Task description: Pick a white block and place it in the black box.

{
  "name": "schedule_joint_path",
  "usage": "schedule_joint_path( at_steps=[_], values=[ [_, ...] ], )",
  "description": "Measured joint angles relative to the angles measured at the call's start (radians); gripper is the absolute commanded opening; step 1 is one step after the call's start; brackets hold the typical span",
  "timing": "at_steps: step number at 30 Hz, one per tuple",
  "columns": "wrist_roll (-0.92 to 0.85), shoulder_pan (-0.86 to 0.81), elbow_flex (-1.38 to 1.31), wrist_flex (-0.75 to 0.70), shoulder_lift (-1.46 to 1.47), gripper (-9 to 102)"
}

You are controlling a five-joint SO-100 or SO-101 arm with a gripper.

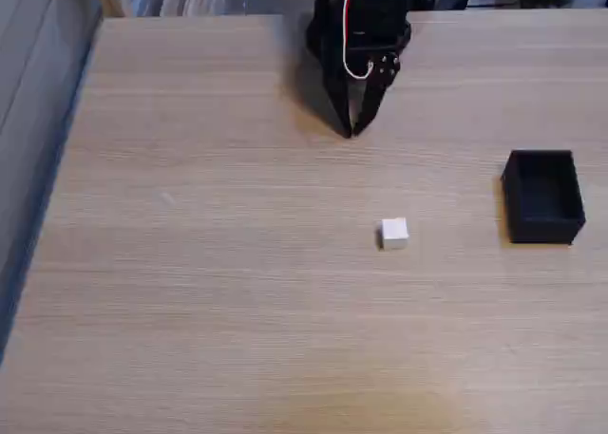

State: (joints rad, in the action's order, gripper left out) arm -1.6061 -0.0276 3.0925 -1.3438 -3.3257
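Bench [237, 311] spread across nearly the whole frame of the fixed view, far edge along the top, left edge slanting down the left side. Arm [366, 21] at top centre, reaching down toward the middle of the frame, gripper [350, 130] with fingers [372, 97] pointing at the lower part of the picture, tips close together just above the bench surface. White block [394, 233] resting on the bench right of centre, below and slightly right of the fingertips, well apart from them. Black box [542, 196] standing on the bench at the right edge, right of the block and a little higher in the frame, apart from it.
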Motion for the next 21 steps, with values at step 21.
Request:
schedule_joint_path(
  at_steps=[21],
  values=[
    [0.000, 0.026, 0.000, 0.000, 0.000, 0]
  ],
)
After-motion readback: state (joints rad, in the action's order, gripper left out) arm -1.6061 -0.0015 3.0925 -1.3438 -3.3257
